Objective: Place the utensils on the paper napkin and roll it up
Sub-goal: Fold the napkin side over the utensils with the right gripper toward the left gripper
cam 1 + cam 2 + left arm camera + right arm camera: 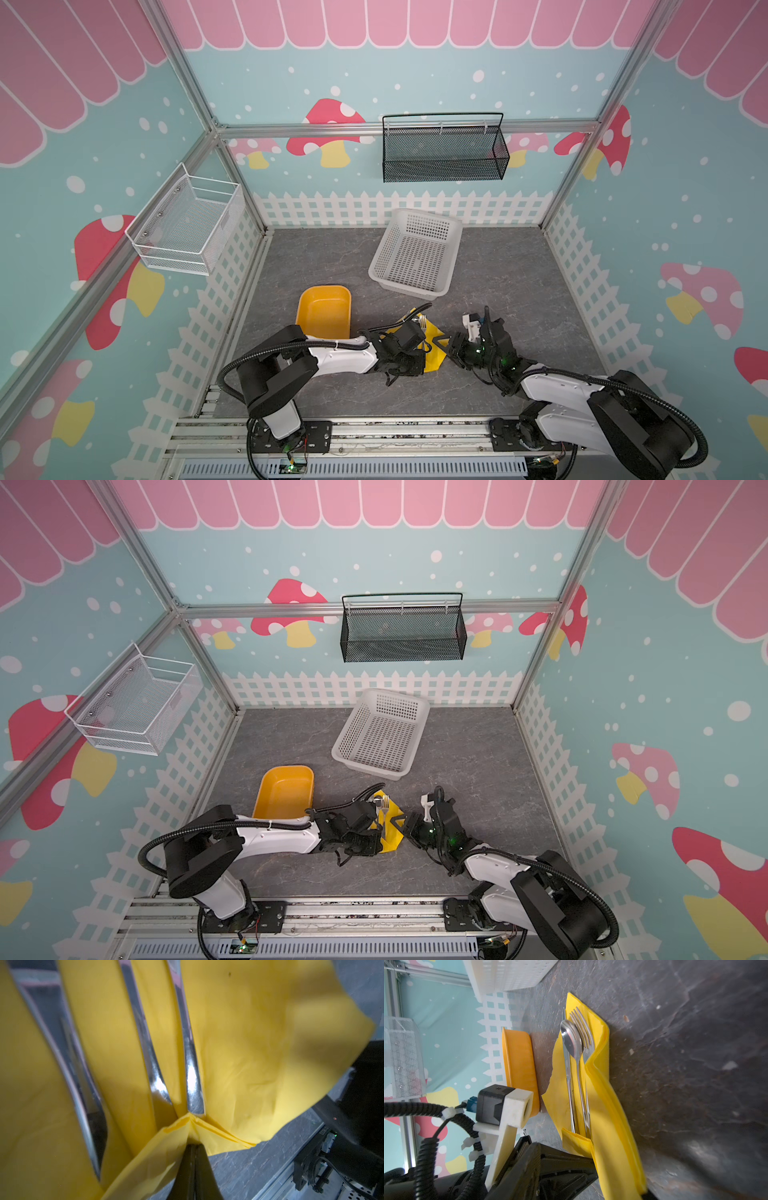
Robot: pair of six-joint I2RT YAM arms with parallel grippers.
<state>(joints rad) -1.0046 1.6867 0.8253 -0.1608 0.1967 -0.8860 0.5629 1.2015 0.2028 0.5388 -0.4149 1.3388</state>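
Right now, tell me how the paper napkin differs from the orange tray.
The paper napkin is thin, lemon-yellow and folded; the tray is rigid, deeper orange-yellow, with raised walls. The paper napkin carries the utensils; the tray's visible part holds nothing. Both sit on the grey table.

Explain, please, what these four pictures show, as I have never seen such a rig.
The left arm and the right arm are robots standing at a grey table. Two pictures look down from overhead; the other two come from cameras on the arms' wrists. On the table lie a white basket, an orange tray and a yellow napkin with a knife, spoon and fork side by side on it. The left jaws are shut on a fold of the napkin at the handle ends. The right jaws sit at its lifted edge; whether they grip it, I cannot tell.
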